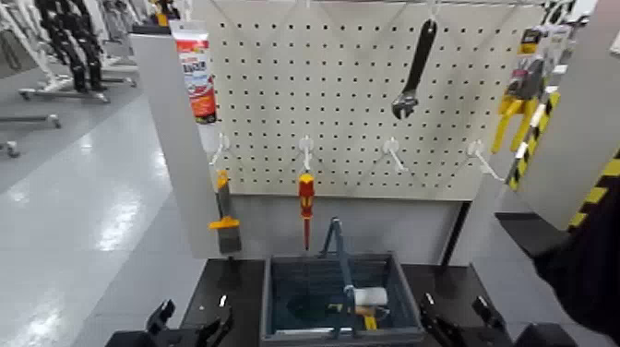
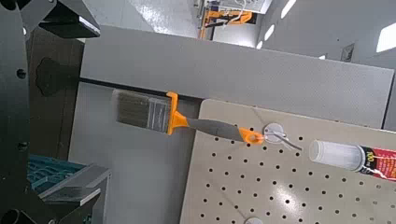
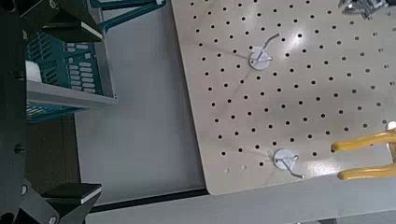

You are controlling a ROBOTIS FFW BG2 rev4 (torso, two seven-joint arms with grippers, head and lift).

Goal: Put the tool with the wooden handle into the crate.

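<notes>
Two pincers low at the near edge of the desk (image 1: 235, 275), one at each near corner. Left pincer (image 1: 192, 323) spread wide, nothing between its fingers, just beside the left wall of the crate (image 1: 268, 305). Right pincer (image 1: 457, 321) likewise spread wide and empty, just beside the right wall.

One crate, set at the middle of the desk's near edge, with one thin arched handle (image 1: 338, 247) rising over its centre. Inside, near the right wall, one thick white cylinder, lying flat on the bottom; what it is, or is part of, too unclear to make out. Just nearer than it, one small yellow piece (image 1: 369, 322), kind not to be told.

Behind the desk, one upright pegboard (image 1: 351, 101). Hanging on it:
- one black wrench (image 1: 412, 69), high on the right
- one tube (image 1: 196, 78) with a red label, on the left edge
- one paintbrush (image 1: 225, 220) with orange trim, lower left, bristles down
- one red-and-yellow screwdriver (image 1: 305, 208), tip down, just above the crate's far wall
- one pair of yellow-handled pliers (image 1: 510, 118), off the right edge

Two bare white hooks (image 1: 394, 153) in the lower row, right of the screwdriver.
</notes>
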